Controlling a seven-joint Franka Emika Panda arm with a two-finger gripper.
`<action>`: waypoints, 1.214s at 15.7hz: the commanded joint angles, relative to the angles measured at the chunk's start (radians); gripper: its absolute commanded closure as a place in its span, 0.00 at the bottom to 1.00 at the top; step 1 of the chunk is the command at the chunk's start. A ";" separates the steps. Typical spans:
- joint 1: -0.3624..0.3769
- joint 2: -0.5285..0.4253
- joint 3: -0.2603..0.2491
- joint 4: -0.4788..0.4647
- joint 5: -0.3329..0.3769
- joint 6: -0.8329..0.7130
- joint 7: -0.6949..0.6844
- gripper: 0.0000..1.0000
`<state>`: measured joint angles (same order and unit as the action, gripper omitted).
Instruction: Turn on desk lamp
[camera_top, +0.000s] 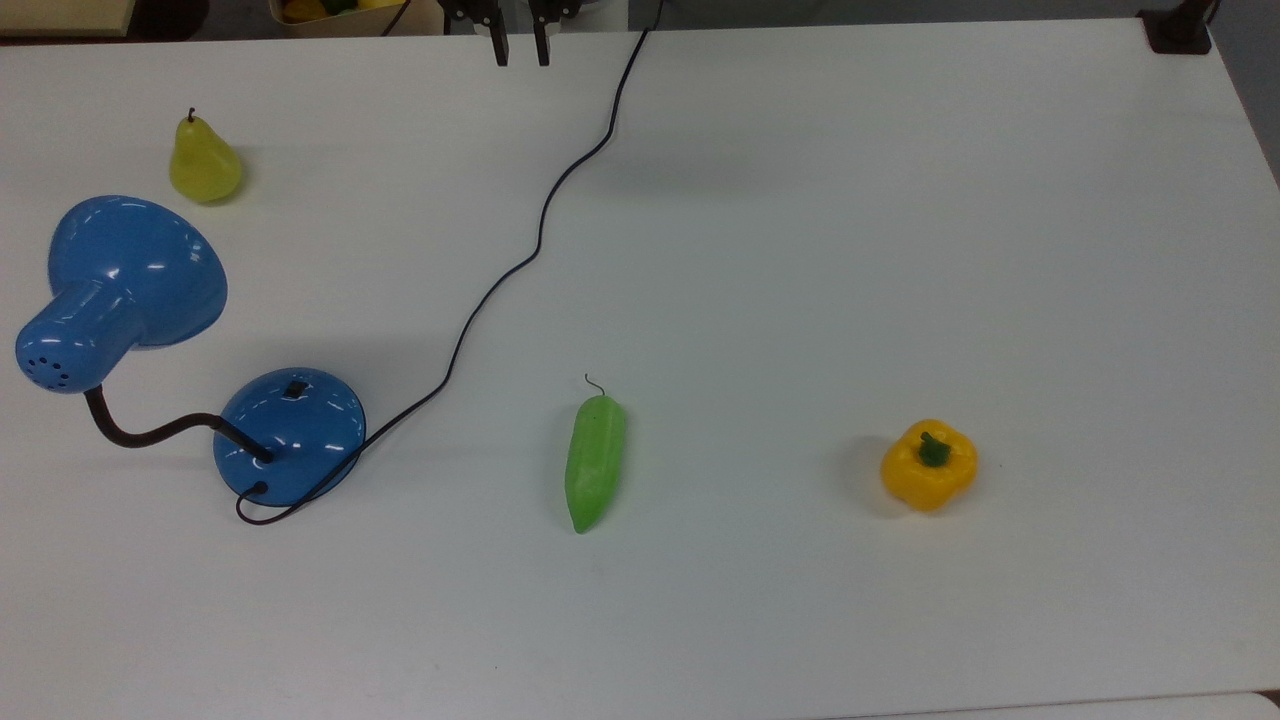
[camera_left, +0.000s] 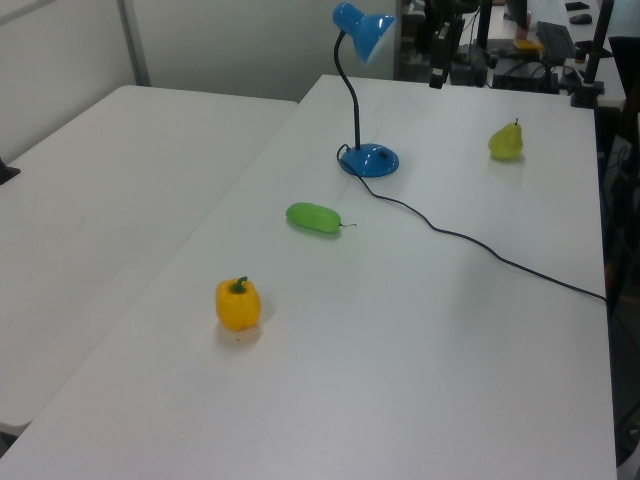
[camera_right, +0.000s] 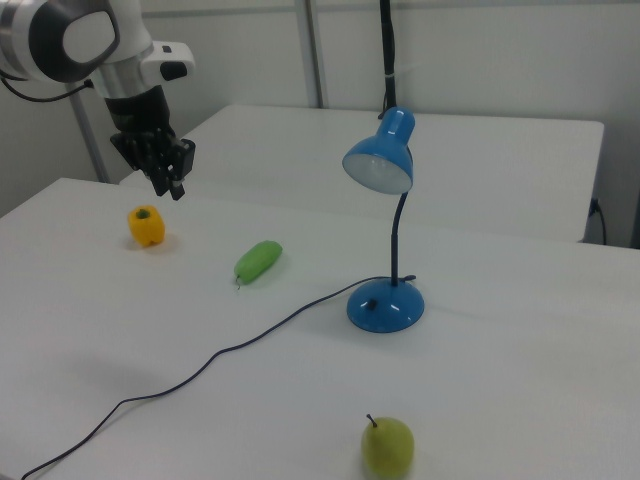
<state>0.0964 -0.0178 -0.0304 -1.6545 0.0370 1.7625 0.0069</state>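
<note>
tool (camera_top: 518, 45): fingers close together with a narrow gap, holding nothing, above the counter's (camera_top: 800, 250) far edge in the top view | desk lamp (camera_top: 290, 435): upright at the top view's left, well apart from the tool | pear (camera_top: 203, 160): near the lamp's shade
</note>
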 joint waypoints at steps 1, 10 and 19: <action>0.014 -0.019 -0.011 -0.022 0.006 0.000 -0.034 0.81; 0.011 -0.011 -0.012 -0.024 0.027 0.003 -0.067 1.00; -0.001 -0.001 -0.020 -0.056 0.018 0.014 -0.064 1.00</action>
<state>0.0950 -0.0122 -0.0331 -1.6817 0.0438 1.7625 -0.0332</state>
